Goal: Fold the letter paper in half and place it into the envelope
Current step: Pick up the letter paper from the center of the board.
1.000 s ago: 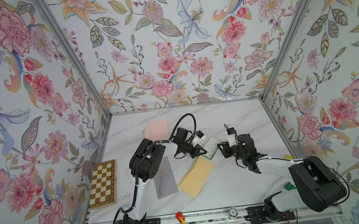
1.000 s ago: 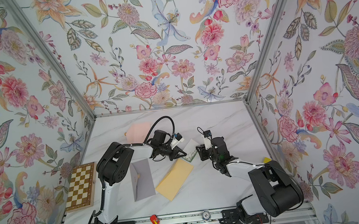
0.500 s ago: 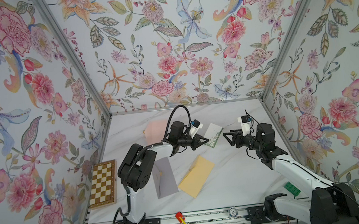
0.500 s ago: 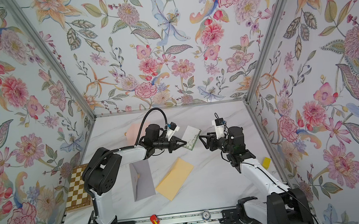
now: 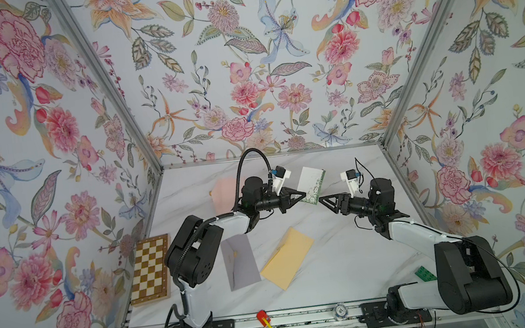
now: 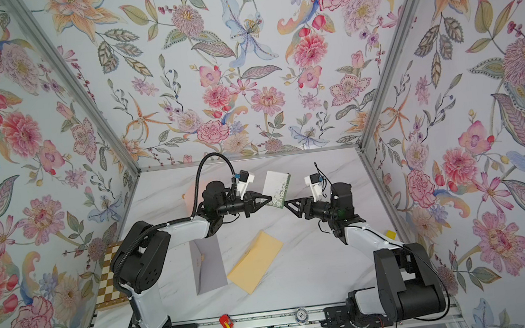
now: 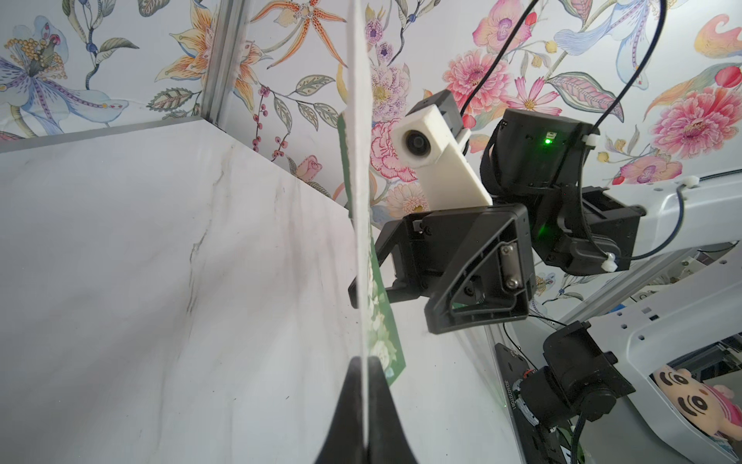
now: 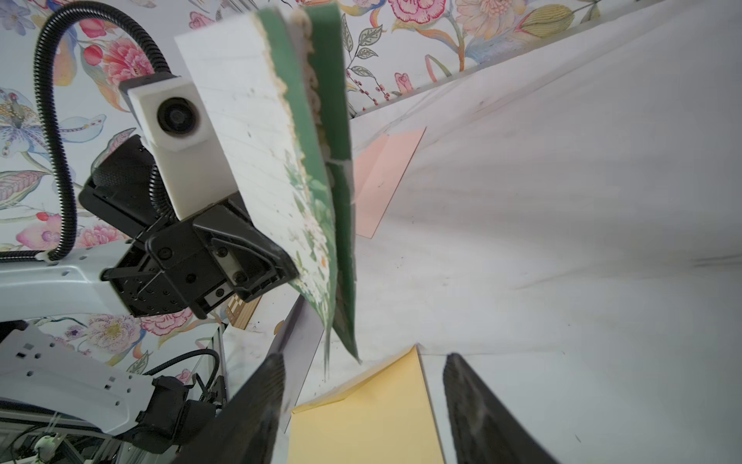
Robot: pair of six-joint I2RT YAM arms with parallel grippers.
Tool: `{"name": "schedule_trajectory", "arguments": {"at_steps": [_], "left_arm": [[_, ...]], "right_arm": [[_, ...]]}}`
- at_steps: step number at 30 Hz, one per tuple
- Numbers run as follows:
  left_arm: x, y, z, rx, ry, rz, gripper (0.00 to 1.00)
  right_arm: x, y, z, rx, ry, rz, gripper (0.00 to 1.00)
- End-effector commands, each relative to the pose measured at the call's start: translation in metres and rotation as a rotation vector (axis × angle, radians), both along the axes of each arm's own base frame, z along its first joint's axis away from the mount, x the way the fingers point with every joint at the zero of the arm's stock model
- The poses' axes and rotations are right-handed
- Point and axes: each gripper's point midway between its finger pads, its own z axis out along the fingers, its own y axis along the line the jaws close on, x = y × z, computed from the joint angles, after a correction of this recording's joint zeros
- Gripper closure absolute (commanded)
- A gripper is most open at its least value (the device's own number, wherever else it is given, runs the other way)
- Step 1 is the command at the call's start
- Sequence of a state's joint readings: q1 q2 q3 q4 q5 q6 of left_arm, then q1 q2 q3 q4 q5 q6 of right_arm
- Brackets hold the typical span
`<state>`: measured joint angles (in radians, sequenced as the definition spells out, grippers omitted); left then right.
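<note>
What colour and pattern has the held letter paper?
The letter paper is white and lined, with a green floral border; the right wrist view shows it best.

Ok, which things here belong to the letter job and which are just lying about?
Job: letter paper, clamped in the left gripper; open right gripper; yellow envelope, grey envelope, pink envelope (which one, unclear).
Lying about: chessboard, green block, red-and-yellow tool.

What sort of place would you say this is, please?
Probably a robot test booth, not a home: floral walls in metal framing, left arm and right arm bolted to a rail, marble-look tabletop holding a yellow envelope.
</note>
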<state>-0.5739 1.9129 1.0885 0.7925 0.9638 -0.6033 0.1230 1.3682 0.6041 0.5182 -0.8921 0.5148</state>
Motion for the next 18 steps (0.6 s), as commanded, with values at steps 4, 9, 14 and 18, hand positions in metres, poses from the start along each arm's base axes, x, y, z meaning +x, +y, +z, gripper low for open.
{"name": "schedule_trajectory", "arguments": {"at_steps": [4, 9, 14, 18], "left_arm": [[-0.001, 0.005, 0.020, -0.027, -0.026, 0.009, 1.00], [-0.003, 0.004, 0.022, -0.035, -0.024, -0.002, 1.00], [-0.005, 0.004, 0.025, -0.049, -0.024, -0.007, 1.00], [-0.004, 0.005, 0.025, -0.054, -0.020, 0.000, 1.00]], "right_arm": [[0.006, 0.010, 0.022, 0.071, -0.053, 0.036, 0.35], [0.010, 0.017, 0.019, 0.070, -0.049, 0.049, 0.35], [0.016, 0.021, 0.021, 0.076, -0.048, 0.061, 0.37], [0.020, 0.027, 0.022, 0.088, -0.042, 0.079, 0.39]]}}
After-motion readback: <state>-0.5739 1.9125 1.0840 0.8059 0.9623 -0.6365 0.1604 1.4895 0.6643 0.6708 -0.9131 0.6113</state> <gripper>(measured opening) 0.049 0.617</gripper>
